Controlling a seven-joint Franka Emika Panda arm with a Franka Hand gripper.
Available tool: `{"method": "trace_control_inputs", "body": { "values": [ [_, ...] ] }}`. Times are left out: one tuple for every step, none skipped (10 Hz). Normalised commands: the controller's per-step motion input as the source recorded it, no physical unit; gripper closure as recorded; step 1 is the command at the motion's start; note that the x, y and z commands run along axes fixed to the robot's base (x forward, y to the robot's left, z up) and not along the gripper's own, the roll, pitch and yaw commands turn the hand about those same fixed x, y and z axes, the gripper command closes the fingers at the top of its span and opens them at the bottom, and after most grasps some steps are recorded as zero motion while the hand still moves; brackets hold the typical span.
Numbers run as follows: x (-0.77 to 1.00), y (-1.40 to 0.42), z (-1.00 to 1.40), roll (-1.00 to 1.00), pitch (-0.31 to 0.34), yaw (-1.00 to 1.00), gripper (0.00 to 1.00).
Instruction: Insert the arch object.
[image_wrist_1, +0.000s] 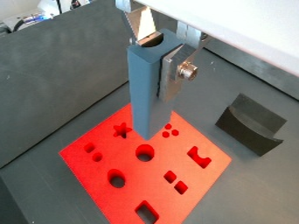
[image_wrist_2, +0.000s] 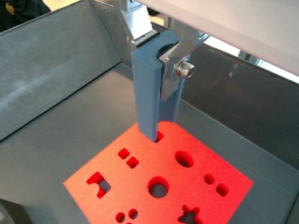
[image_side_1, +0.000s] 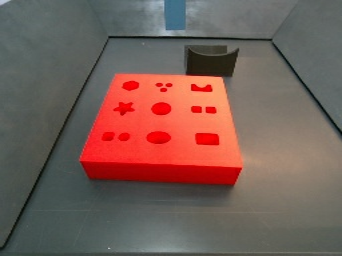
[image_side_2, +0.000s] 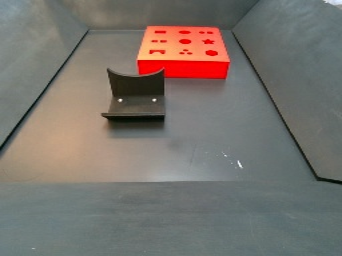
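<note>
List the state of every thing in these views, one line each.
gripper: hangs upright over the red board, not touching it; shut on the arch object.
red board: lies flat on the floor; every recess in view is empty.
fixture: stands upright on the floor, apart from the board, nothing on it.
arch object: held in the gripper; nothing has been inserted.

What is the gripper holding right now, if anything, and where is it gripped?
The arch object, by its upper end. The gripper hangs above the red board, while the fixture sits untouched on the floor beside it.
</note>
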Motion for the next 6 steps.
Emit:
{"method": "trace_control_inputs", "body": {
  "values": [
    [0.00, 0.29, -0.41, 0.05, -0.009, 0.00, 1.00],
    [0.07, 0.57, -0.53, 0.05, 0.000, -0.10, 1.00],
    [0.00, 0.74, -0.51, 0.03, -0.023, -0.22, 1.00],
    [0.00, 0.78, -0.46, 0.00, -0.030, -0.25, 1.00],
    [0.05, 0.63, -0.41, 0.00, -0.043, -0.40, 1.00],
    [0.16, 0.39, -0.39, -0.03, -0.057, -0.63, 1.00]
  ]
}}
